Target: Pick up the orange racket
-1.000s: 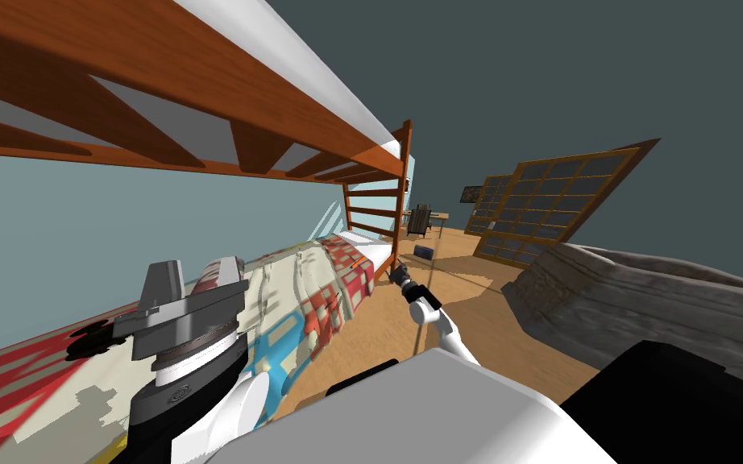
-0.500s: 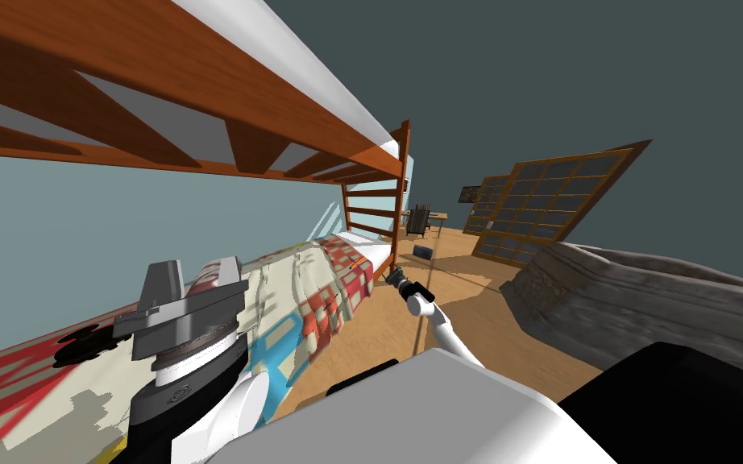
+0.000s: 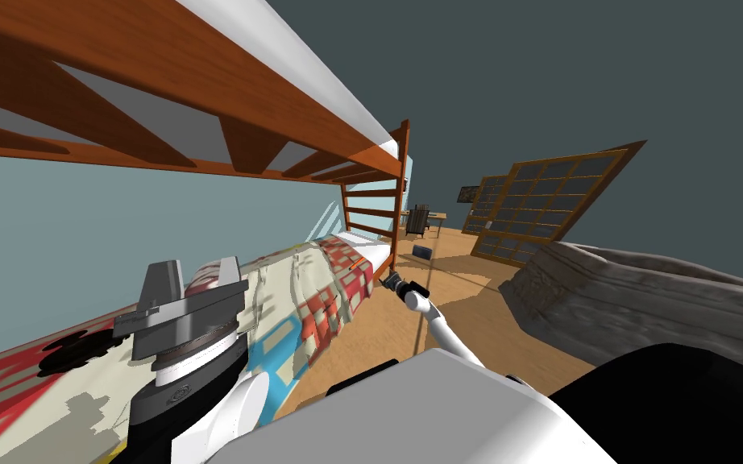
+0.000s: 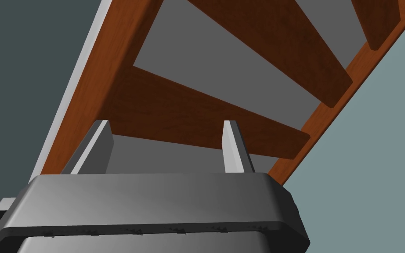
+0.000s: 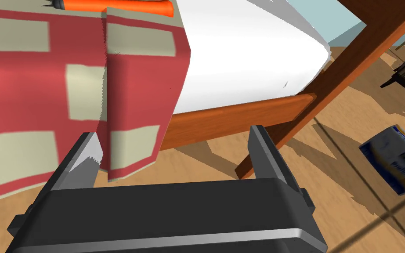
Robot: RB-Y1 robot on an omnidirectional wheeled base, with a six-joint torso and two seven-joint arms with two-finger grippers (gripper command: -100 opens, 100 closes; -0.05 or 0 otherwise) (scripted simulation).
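The orange racket (image 5: 118, 5) lies on top of the red and cream checked blanket (image 5: 30, 88) on the lower bunk; I see its orange shaft with a dark end. My right gripper (image 5: 173, 153) is open and empty, below the racket and beside the bed, level with the blanket's hanging edge and the wooden side rail (image 5: 236, 116). In the head view it (image 3: 390, 281) reaches out on a long arm to the foot of the bed. My left gripper (image 3: 193, 283) is raised over the blanket near my body, open (image 4: 164, 147), pointing up at the upper bunk's slats.
The bunk's wooden corner post (image 3: 398, 201) stands just past the right gripper. A blue box (image 5: 399, 164) lies on the wooden floor beyond it. A big grey rough-sided tub (image 3: 644, 298) stands on the right. A chair (image 3: 418, 219) and latticed windows (image 3: 539, 209) are far off.
My right arm has stretched slightly further toward the foot of the bed. The head view has shifted a little. The left arm has stayed put.
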